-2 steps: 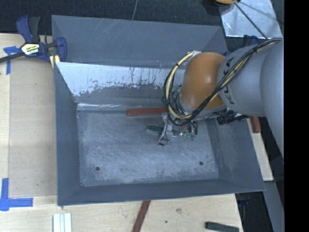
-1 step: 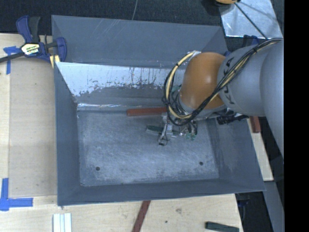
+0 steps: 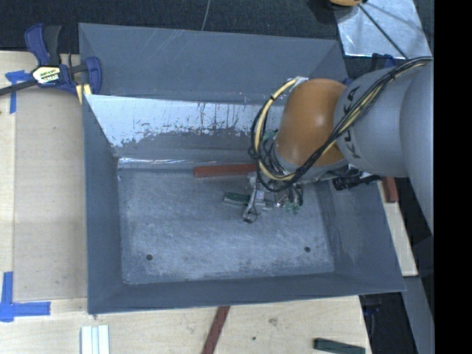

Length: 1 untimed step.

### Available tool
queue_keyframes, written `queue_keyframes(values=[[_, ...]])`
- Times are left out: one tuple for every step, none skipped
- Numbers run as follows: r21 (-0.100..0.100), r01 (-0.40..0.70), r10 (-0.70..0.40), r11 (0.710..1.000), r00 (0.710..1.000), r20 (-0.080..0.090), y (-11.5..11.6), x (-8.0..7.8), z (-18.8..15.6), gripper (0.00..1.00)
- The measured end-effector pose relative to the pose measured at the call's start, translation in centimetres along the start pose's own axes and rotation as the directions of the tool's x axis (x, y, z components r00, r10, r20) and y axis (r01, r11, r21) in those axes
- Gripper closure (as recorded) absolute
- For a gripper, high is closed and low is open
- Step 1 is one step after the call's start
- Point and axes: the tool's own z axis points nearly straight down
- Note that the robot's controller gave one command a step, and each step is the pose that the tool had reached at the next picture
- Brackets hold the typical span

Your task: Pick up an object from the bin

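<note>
My gripper (image 3: pixel 252 212) is low over the bin floor, right of centre, below the orange wrist cover. A small dark green flat piece (image 3: pixel 236 197) lies on the floor just to its upper left, touching or almost touching the gripper; I cannot tell which. A long reddish-brown stick (image 3: pixel 223 171) lies flat along the foot of the back wall, its right end hidden behind the wrist cables.
The arm comes in over the bin's right rim and hides the right back corner of the floor. The left and front parts of the grey floor show only two small dark spots.
</note>
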Motion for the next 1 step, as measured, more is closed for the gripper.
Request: queue_keyframes(values=[[0.000,0.000,0.000,1.000,1.000,-0.004,-0.04,0.11,-2.14,1.00]])
